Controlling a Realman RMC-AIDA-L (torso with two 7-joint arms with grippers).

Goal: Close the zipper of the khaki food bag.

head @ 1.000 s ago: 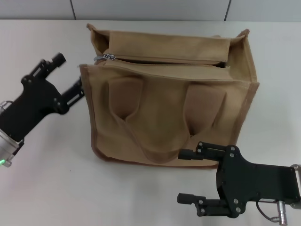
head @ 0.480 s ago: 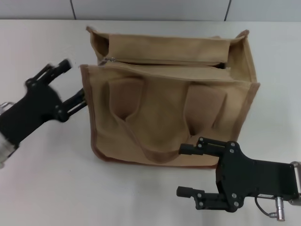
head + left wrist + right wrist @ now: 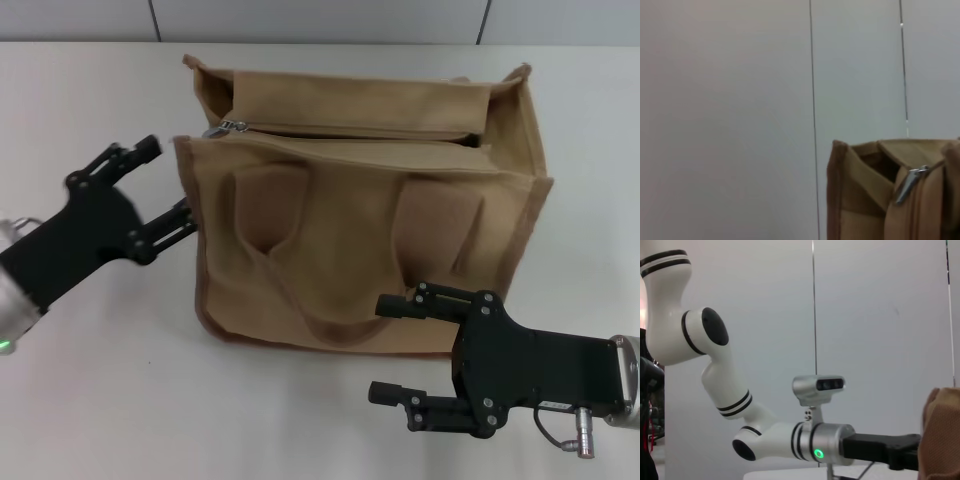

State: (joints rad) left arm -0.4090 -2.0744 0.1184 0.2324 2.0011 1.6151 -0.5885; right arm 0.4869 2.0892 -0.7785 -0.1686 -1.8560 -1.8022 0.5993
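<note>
The left gripper (image 3: 160, 190) stands left of the bag (image 3: 365, 200), fingers spread wide, holding nothing. The bag is boxy tan canvas with darker trim and two soft loop handles (image 3: 340, 265). Its zipper (image 3: 340, 132) crosses the top, with the shiny metal pull (image 3: 226, 126) at the bag's left end. The right gripper (image 3: 392, 350) is before the bag, also wide open and empty.

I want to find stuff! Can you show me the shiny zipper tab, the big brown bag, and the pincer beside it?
zipper tab (image 3: 226, 126), head view, silver pull.
bag (image 3: 350, 235), head view, front panel.
left pincer (image 3: 165, 187), head view, between fingertips.
</note>
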